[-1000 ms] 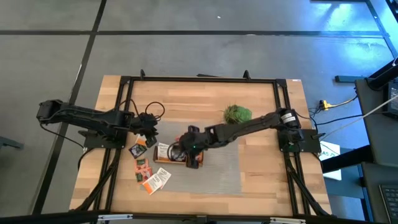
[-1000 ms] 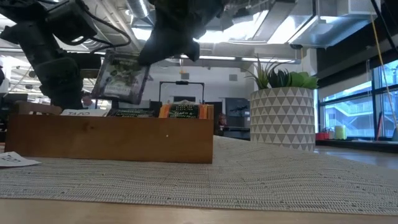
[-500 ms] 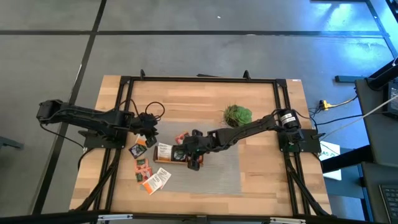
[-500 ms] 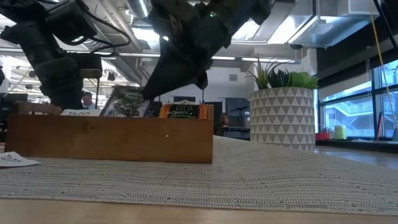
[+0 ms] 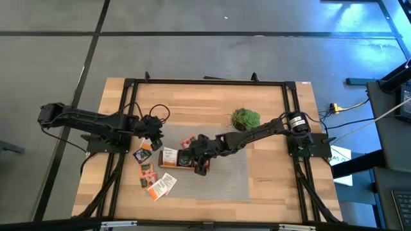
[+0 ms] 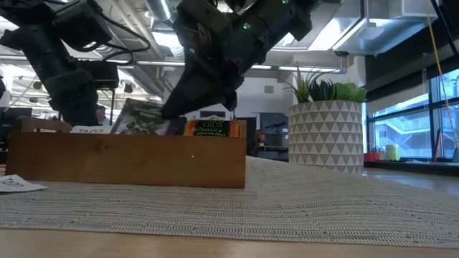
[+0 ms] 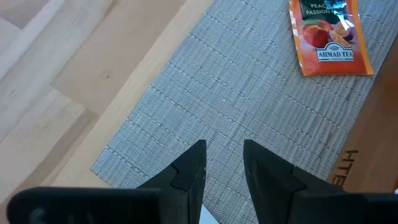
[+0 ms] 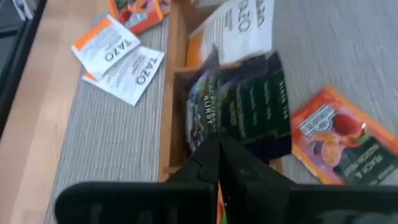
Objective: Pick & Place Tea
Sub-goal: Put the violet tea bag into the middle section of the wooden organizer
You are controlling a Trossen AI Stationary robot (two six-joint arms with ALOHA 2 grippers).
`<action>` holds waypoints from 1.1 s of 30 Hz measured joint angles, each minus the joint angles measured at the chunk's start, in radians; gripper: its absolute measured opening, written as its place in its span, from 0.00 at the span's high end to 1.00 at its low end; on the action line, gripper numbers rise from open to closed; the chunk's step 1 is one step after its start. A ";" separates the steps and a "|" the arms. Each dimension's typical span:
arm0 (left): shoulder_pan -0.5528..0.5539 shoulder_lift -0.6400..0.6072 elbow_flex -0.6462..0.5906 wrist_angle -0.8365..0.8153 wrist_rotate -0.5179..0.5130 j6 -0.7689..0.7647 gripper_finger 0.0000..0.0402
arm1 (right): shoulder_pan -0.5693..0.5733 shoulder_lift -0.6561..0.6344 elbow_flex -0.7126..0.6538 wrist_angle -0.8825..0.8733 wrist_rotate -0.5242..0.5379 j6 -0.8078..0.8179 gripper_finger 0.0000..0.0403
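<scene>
A dark green-printed tea sachet [image 8: 245, 106] stands tilted in the wooden tray [image 6: 125, 159], its lower part behind the tray's wall. My right gripper [image 8: 217, 152] is shut on it, reaching in from the table's right [image 5: 191, 156]. A white sachet [image 8: 242, 28] also lies in the tray. Loose sachets lie on the grey mat: two white-and-orange ones [image 8: 118, 56] and an orange peach one [image 8: 339, 146]. My left gripper [image 7: 224, 168] hovers open over the mat near the tray's left end [image 5: 154, 133], with nothing between its fingers; another orange sachet [image 7: 329, 34] lies beyond it. My right gripper pinches the dark sachet at its upper edge [image 8: 210, 134] between its two fingers. They come slanting down from the table's right. The sachet leans below them [image 6: 143, 118], its lower end inside the tray.
A potted plant [image 5: 244, 117] in a white patterned pot [image 6: 326, 132] stands behind the tray toward the right. More sachets [image 5: 154, 179] lie left of and in front of the tray. Black frame rails [image 5: 128, 90] run along the table's sides.
My right gripper has come down toward the tray with the dark sachet. The sachet, earlier hanging above the tray's wall, now has its lower part inside the tray and leans over.
</scene>
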 joint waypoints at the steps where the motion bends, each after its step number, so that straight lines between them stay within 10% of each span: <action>1: 0.000 0.000 0.000 0.000 0.000 0.000 0.74 | -0.003 0.000 0.000 0.008 -0.011 -0.005 0.99; 18: 0.000 0.000 0.000 0.000 -0.003 0.000 0.75 | -0.013 0.039 0.002 0.061 -0.057 -0.063 0.98; 33: 0.000 0.000 0.000 0.000 -0.003 0.000 0.75 | -0.046 0.019 0.003 0.063 -0.170 -0.080 0.74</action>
